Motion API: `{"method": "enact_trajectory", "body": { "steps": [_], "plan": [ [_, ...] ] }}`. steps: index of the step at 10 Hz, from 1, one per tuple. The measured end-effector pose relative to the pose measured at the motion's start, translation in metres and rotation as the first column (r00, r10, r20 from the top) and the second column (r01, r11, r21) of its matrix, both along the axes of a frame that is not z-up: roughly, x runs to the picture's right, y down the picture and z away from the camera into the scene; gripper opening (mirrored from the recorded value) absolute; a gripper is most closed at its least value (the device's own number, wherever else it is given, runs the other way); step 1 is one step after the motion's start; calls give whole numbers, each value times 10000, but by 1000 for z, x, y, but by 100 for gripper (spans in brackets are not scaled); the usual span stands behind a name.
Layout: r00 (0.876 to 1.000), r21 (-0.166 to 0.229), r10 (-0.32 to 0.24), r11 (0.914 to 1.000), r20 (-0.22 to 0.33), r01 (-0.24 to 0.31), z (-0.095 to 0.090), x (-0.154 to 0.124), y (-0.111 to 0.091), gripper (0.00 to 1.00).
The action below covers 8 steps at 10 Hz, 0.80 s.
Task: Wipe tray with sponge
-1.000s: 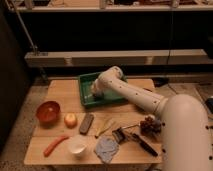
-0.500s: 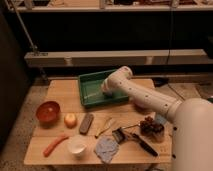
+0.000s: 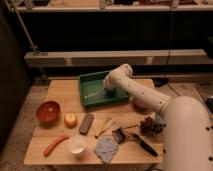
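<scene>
Dimly lit. Pale wooden bench (image 3: 62,92) on speckled floor (image 3: 12,142); behind, dark wall (image 3: 100,32) crossed by a long pale shelf (image 3: 100,57) under an upper shelf (image 3: 75,7). Tool (image 3: 109,90) low over the bench's far side.

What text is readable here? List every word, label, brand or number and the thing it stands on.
None: no word, label, brand or number can be read anywhere in the camera view. The green tray, with the gripper down inside it, shows no marking; nor does the white arm.
</scene>
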<state>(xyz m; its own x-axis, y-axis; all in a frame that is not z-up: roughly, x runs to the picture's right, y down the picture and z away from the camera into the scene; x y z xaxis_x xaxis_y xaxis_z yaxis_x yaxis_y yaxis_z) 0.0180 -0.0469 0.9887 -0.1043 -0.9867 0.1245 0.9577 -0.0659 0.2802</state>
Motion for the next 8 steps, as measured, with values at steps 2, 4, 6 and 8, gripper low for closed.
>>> {"method": "enact_trajectory", "body": {
  "steps": [2, 4, 6, 8],
  "plan": [
    [9998, -46, 32, 10000, 201, -31, 11, -10, -5, 0],
    [9981, -118, -138, 9998, 604, 145, 12, -39, -3, 0],
    [9927, -160, -435, 9988, 1124, 456, 10, -79, 3, 0],
    [9821, -139, -836, 9961, 1688, 871, 4, -110, 12, 0]
  ]
}}
